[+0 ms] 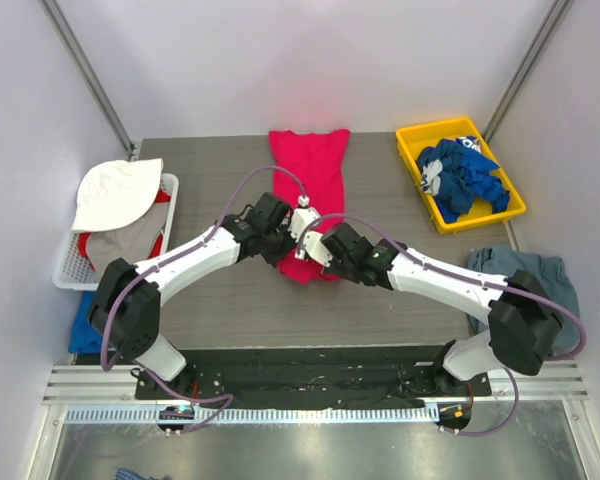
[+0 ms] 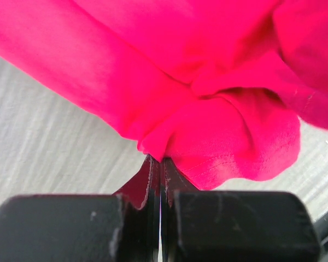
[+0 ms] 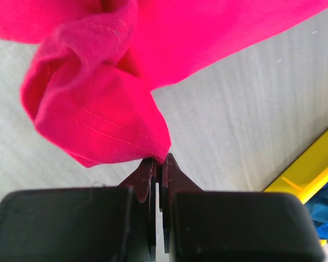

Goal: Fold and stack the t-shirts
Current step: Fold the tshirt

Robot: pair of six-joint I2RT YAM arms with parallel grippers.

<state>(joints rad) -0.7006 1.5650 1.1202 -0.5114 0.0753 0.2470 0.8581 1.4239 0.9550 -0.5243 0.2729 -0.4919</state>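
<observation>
The left jaws are closed to a thin slit, with a bunched fold of the pink-red t-shirt [image 2: 208,82] pinched at their tips. The right jaws are closed just as tightly on a stitched hem corner of the same shirt. From above, the two wrists meet over the near end of the shirt at the middle of the tabletop [image 1: 380,305], covering both pinch points and the cloth between them. The rest of the shirt lies stretched out flat toward the far edge. Each wrist view cuts the shirt off at the top of the frame.

A yellow bin [image 1: 511,190] at the far right holds crumpled royal blue t-shirts [image 1: 460,180] with white print. A grey-blue t-shirt [image 1: 525,268] lies at the right edge, partly behind the right arm. A white basket [image 1: 65,272] stands on the left, and it holds white, grey-beige and red cloth.
</observation>
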